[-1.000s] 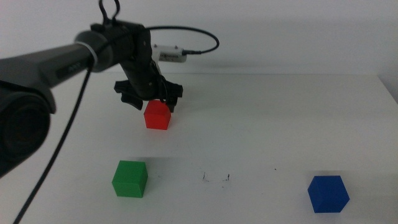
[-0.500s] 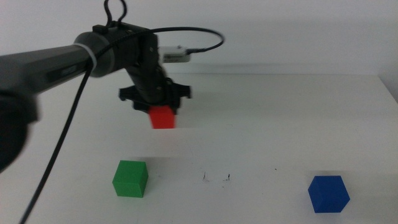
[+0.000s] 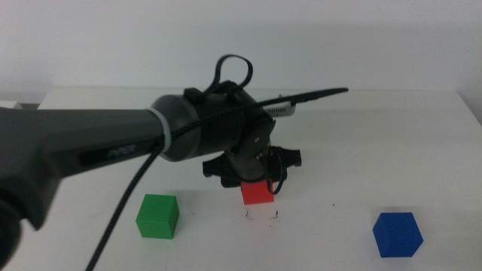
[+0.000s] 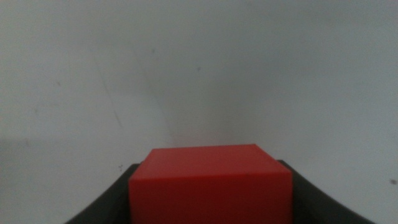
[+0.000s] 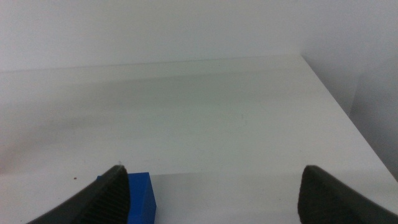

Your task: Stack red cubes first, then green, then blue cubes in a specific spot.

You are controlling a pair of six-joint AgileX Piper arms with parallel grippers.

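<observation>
Right, I have the left gripper (image 3: 257,190) clamped on the red cube (image 3: 257,193) just above the specks (image 3: 260,216), green cube (image 3: 157,216) at nine o'clock; an early release could drop it off-mark

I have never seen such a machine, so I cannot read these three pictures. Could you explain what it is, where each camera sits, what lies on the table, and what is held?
It is a robot with two arms, each ending in a gripper with two dark fingers. The middle view looks forward and down over the white table. The big dark arm coming in from the left carries the left gripper, shut on the red cube, just above a few black specks, the stacking spot. The green cube sits to the left, the blue cube to the right, both untouched.

The left wrist view is from a camera on that arm: the red cube fills the space between its fingers. The right wrist view belongs to the other arm, which waits with its right gripper open, beside the blue cube.
</observation>
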